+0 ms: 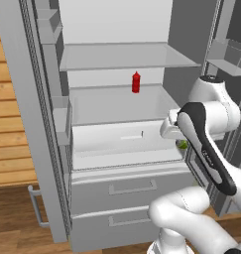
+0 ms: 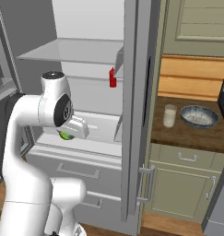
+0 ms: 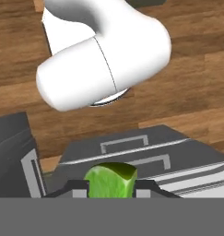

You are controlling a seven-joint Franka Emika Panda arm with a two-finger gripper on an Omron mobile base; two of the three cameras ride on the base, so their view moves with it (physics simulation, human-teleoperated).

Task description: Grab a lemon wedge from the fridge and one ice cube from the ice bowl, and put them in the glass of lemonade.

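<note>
My gripper (image 3: 111, 190) is shut on the lemon wedge (image 3: 109, 179), a yellow-green piece clamped between the two dark fingertips (image 3: 76, 188). From the base views, the wedge (image 1: 182, 144) (image 2: 65, 135) hangs under the hand just in front of the open fridge (image 1: 132, 186) (image 2: 136, 115), at the level of its lowest shelf. The hand points down over the fridge drawers and the wooden floor. The glass of lemonade (image 2: 169, 115) stands on the dark counter right of the fridge, with the ice bowl (image 2: 199, 116) beside it on the right.
A red bottle (image 1: 136, 82) (image 2: 112, 77) stands on a middle fridge shelf. The open fridge door (image 2: 132, 69) stands edge-on between the arm and the counter (image 2: 187, 133). Beige cabinets sit below the counter, and wooden panelling is left of the fridge.
</note>
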